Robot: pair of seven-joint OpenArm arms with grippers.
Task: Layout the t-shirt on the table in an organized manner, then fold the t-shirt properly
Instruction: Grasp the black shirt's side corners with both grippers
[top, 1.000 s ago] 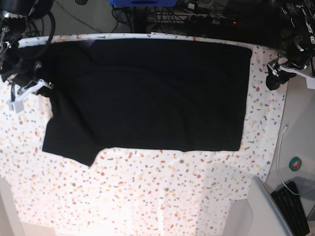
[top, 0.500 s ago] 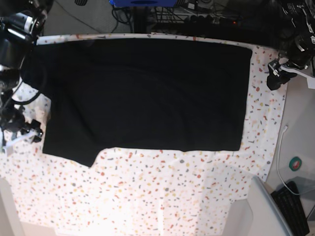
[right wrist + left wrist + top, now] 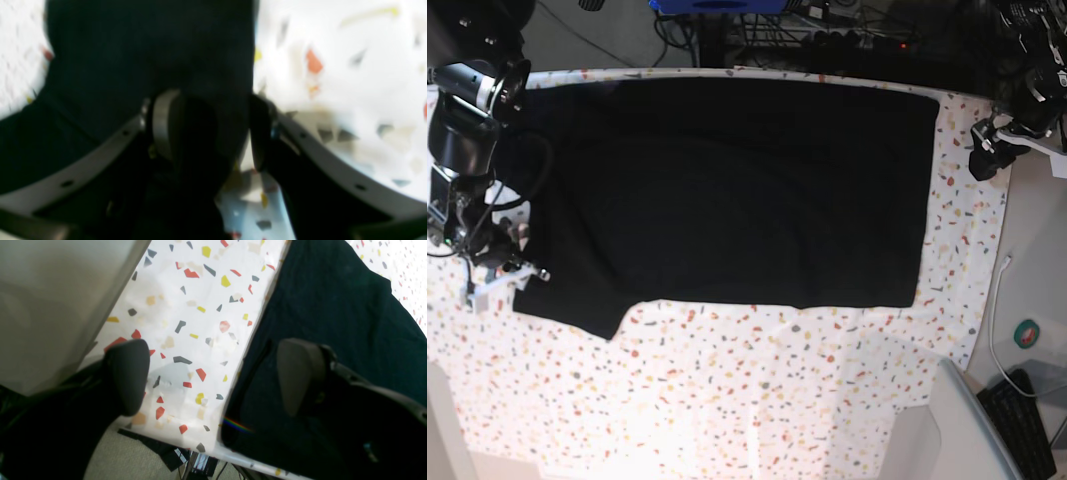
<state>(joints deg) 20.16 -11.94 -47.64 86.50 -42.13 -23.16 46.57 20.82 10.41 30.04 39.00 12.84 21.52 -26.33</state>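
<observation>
Tee (image 3: 727, 190) lies flat on table (image 3: 727, 400); right gripper (image 3: 213, 133) straddles its sleeve edge, jaws parted, left gripper (image 3: 213, 376) spread wide beside its hem

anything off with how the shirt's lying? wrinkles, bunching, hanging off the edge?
Mostly fine. The t-shirt lies flat and smooth on the table. One oddity: only the near sleeve sticks out; the far edge runs straight along the table's back edge with no sleeve visible. Nothing spilled or damaged.
</observation>
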